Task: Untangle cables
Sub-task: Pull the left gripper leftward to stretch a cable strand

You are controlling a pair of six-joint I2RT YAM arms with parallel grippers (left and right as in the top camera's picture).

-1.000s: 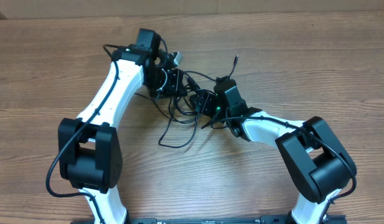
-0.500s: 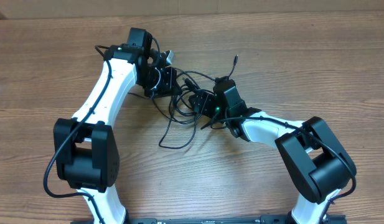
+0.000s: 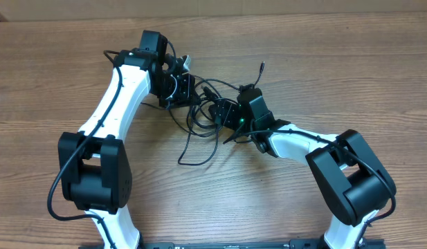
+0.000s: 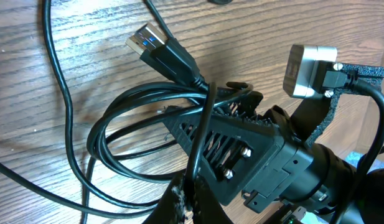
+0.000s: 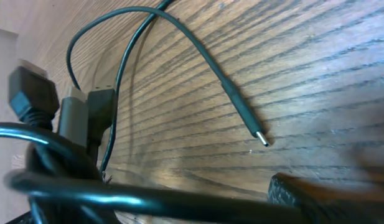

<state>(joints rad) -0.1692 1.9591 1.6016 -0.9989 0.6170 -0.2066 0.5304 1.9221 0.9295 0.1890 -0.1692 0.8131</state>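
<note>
Overhead view: left gripper (image 3: 183,88) clamped on the cables (image 3: 197,142); right gripper (image 3: 222,111) nearby, open or closed impossible to tell; pulling away may tighten loops snagged round the left gripper.

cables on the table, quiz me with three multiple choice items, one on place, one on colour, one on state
1. Where does the tangle of cables lie?
A) between the left gripper and the right gripper
B) by the arm bases
C) at the table's right edge

2. What colour is the inside of the USB plug?
A) red
B) white
C) blue

3. How is the left gripper?
A) wide open
B) shut on the cables
C) out of view

Answers:
1 A, the overhead view shows the loops between both grippers.
2 C, the left wrist view shows blue inside the plug.
3 B, its fingers pinch a black cord.
</note>
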